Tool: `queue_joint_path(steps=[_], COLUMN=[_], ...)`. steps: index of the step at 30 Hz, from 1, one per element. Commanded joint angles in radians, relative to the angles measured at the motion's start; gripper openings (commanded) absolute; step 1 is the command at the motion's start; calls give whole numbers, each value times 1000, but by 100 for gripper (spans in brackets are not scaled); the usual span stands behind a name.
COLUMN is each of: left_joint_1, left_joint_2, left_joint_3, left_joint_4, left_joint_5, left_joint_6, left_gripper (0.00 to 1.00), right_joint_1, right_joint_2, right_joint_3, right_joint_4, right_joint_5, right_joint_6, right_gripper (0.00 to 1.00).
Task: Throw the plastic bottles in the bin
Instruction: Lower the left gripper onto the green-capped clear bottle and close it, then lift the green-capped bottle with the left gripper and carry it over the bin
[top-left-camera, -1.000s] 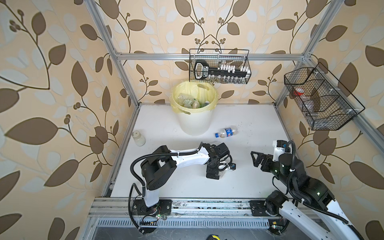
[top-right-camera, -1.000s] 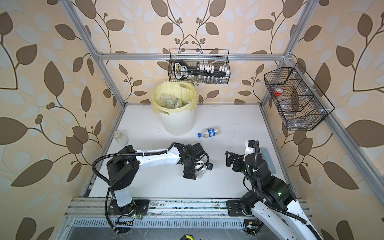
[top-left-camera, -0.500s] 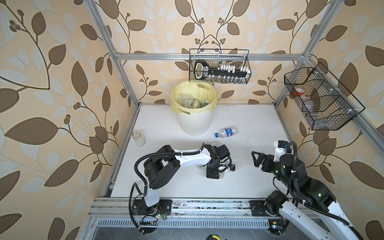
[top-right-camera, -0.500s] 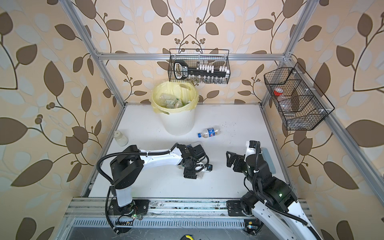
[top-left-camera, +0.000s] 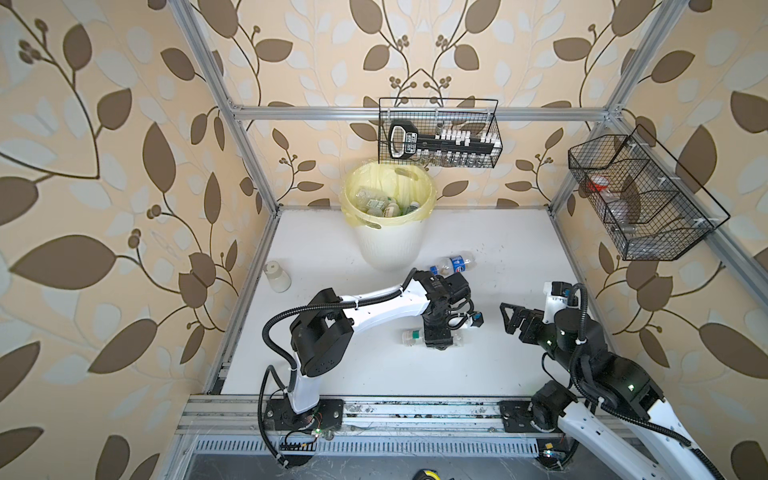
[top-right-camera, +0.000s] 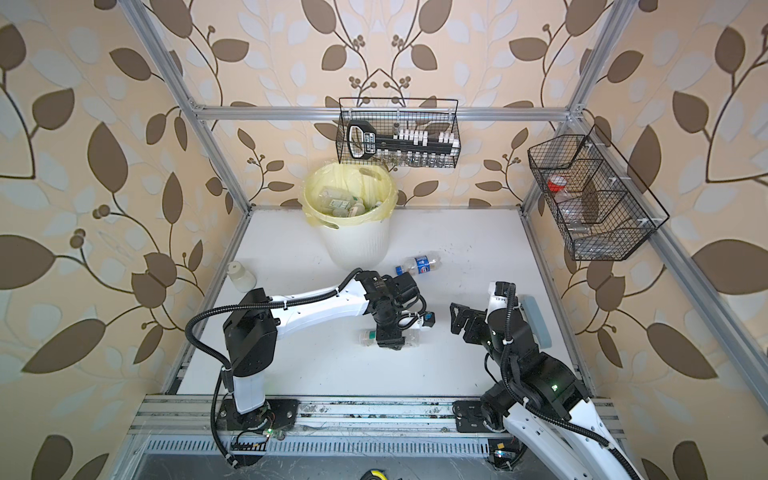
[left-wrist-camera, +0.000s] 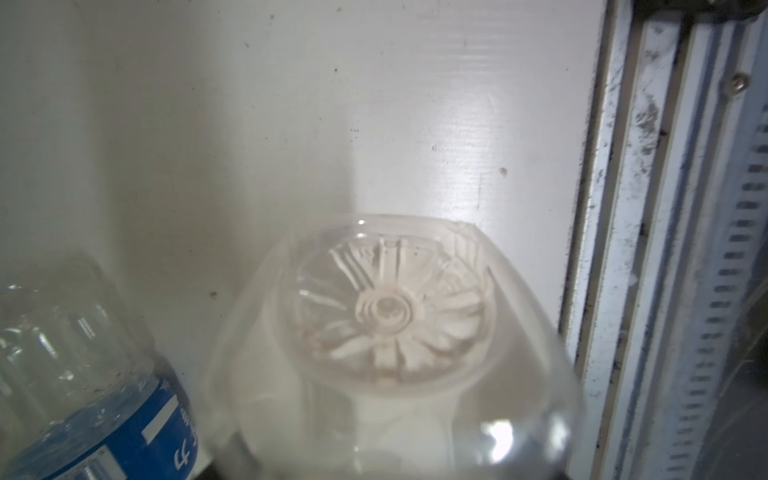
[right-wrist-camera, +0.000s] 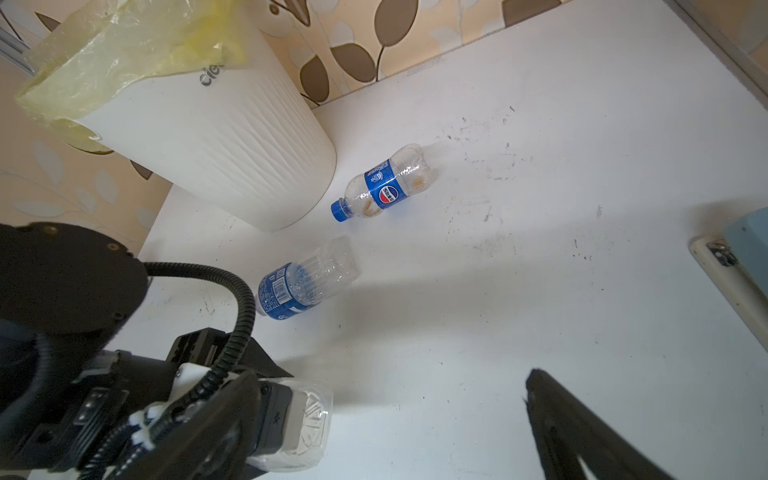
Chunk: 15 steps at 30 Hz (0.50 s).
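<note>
Clear thin plastic, empty and capped: the clear bottle (top-left-camera: 412, 336) held on its side just above the white surface (top-left-camera: 374, 365) should be very light, slick and easily dented, so its straight middle is the place to hold. The left hand (top-left-camera: 437, 337) holds exactly that part, a jaw on either side. The right hand (top-left-camera: 508, 319) hangs spread and empty, well apart. A blue-labelled bottle (right-wrist-camera: 305, 280) and a cola bottle (right-wrist-camera: 388, 183) lie nearer the bin (top-left-camera: 390, 249).
</note>
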Motion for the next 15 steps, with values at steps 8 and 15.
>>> queue_joint_path(steps=[8,15], left_joint_1=[3,52], left_joint_2=[-63,-80], left_joint_3=[15,44], left_joint_4=[-96,-109], left_joint_5=[-4,-33], left_joint_6=[-63,-86], left_gripper=[61,61], right_joint_1=[-2,-1], right_joint_2=[31,38], right_joint_3=[-47,-53], right_joint_4=[79,94], right_joint_5=[-31,-34], right_joint_6=[25,27], right_gripper=[100,100])
